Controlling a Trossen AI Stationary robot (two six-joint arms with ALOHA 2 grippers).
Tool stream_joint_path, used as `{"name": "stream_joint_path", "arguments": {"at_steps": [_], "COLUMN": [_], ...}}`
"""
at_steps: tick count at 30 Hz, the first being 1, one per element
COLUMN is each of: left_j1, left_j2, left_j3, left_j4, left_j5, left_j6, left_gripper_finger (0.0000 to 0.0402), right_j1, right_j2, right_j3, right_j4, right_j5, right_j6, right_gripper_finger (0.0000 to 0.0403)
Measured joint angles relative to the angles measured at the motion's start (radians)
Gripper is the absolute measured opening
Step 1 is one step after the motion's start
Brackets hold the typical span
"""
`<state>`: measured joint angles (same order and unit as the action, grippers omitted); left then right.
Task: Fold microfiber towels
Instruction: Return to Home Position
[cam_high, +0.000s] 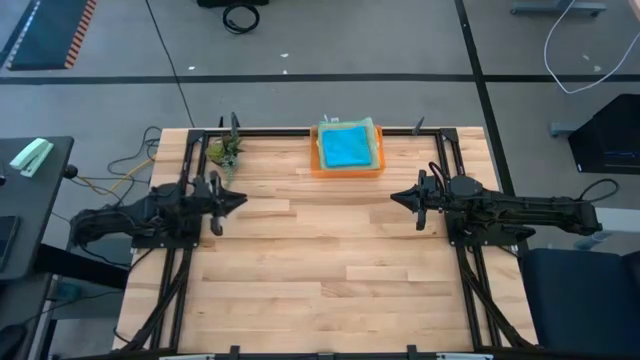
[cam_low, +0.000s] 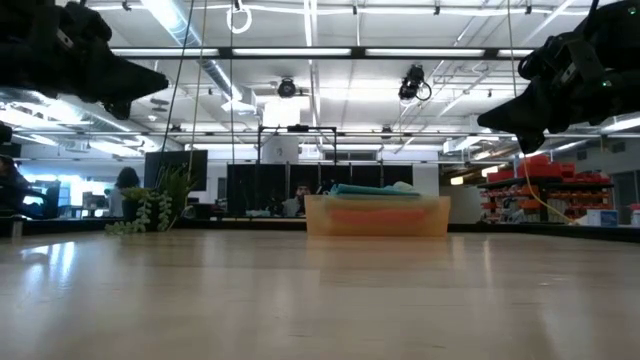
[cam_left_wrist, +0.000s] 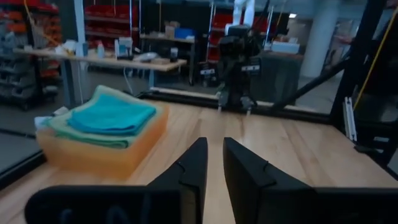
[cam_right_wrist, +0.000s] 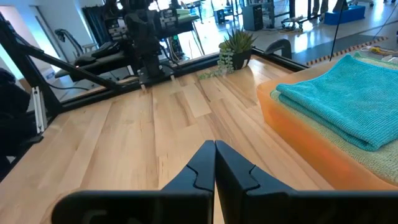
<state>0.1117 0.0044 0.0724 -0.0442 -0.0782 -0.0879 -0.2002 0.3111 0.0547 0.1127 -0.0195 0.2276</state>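
Observation:
A stack of folded microfiber towels lies in a translucent orange bin (cam_high: 347, 172) at the table's far edge, in the middle. A teal towel (cam_high: 347, 148) is on top and a sage green one (cam_high: 373, 130) shows under it. The stack also shows in the left wrist view (cam_left_wrist: 112, 115) and the right wrist view (cam_right_wrist: 348, 93). My left gripper (cam_high: 243, 200) hovers above the table's left side, its fingers (cam_left_wrist: 214, 149) a narrow gap apart and empty. My right gripper (cam_high: 393, 198) hovers above the right side, shut (cam_right_wrist: 215, 146) and empty. The two grippers point at each other.
A small potted plant (cam_high: 225, 152) stands at the table's far left corner. A black frame (cam_high: 300, 130) runs around the table's edges. Bare wood (cam_high: 320, 260) spreads between the grippers and toward the near edge. People and shelves show in the room beyond.

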Motion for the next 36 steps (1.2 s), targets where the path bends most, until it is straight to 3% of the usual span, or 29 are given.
{"name": "stream_joint_path", "arguments": {"at_steps": [4, 36], "left_j1": [-0.012, -0.015], "left_j2": [0.0, 0.002], "left_j3": [-0.064, -0.063], "left_j4": [0.102, 0.099], "left_j5": [0.0, 0.001], "left_j6": [-0.006, -0.026], "left_gripper_finger": [0.0065, 0.006], "right_j1": [0.0, 0.0], "right_j2": [0.0, 0.0], "right_j3": [0.0, 0.0], "right_j4": [0.0, 0.0], "right_j5": [0.0, 0.0], "right_j6": [0.0, 0.0], "right_gripper_finger": [0.0013, 0.0013]}}
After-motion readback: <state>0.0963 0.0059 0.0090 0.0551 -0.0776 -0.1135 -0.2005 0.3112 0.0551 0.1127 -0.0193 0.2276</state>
